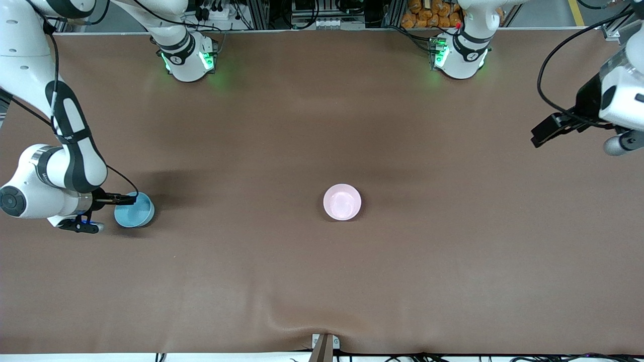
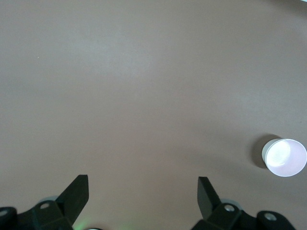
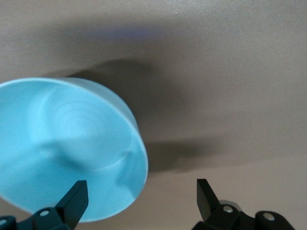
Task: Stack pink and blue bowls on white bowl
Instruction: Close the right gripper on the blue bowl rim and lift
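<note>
3 bowls were in view on the brown tabletop [image 1: 322,281]: 1 pink bowl, 1 white bowl and 1 blue bowl [image 1: 135,210]; each stood upright, open side up, and the blue bowl was well apart from the other 2. The pink bowl sat near the middle of the tabletop, stacked in the white bowl; the left wrist view showed the same bowl [image 2: 285,157] as a pale round shape well off from that arm's fingers. The blue bowl sat toward the right arm's end of the tabletop, about as near to the front camera as the pink one.

The right end effector [image 1: 103,213] was low beside the blue bowl, at its side toward the right arm's end of the tabletop; its 2 fingers were spread apart, 1 finger [image 3: 76,195] in front of the bowl's rim and the other over bare tabletop, pinching nothing; the bowl [image 3: 67,143] filled much of the right wrist view.

The left end effector [image 1: 546,131] moved through the air over the left arm's end of the tabletop; its 2 fingers [image 2: 76,191] stood wide apart, with only bare tabletop between them.
</note>
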Tool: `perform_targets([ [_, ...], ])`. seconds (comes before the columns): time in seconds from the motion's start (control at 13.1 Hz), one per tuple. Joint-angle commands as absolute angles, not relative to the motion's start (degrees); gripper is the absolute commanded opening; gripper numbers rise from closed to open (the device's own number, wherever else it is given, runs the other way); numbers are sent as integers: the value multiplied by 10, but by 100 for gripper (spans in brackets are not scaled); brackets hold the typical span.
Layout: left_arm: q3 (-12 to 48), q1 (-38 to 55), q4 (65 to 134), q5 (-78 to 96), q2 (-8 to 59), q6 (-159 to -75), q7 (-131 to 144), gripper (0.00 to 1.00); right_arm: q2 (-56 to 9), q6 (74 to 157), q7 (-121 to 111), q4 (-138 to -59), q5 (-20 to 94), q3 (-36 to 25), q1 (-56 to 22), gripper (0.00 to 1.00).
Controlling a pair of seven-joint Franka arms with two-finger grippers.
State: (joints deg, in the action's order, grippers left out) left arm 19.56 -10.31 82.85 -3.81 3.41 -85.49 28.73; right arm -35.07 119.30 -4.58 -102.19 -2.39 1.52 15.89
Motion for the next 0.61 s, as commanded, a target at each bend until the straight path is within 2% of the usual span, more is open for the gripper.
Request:
perform_targets([
  [0.0, 200, -116, 822, -28, 29, -831, 283, 100, -362, 1208, -50, -1020, -32, 24, 168, 72],
  [0.08, 200, -116, 822, -28, 27, -825, 282, 100, -364, 1222, -50, -1020, -32, 24, 169, 52],
  [0.15, 200, -117, 822, -27, 25, -819, 281, 100, -366, 1224, -49, -1020, -30, 24, 169, 7],
  [0.23, 200, -120, 823, -26, 25, -812, 279, 100, -366, 1223, -48, -1020, -29, 24, 168, 0],
  [0.53, 199, -155, 824, 23, 25, -810, 246, 100, -364, 1217, -48, -1019, -29, 24, 167, 0],
])
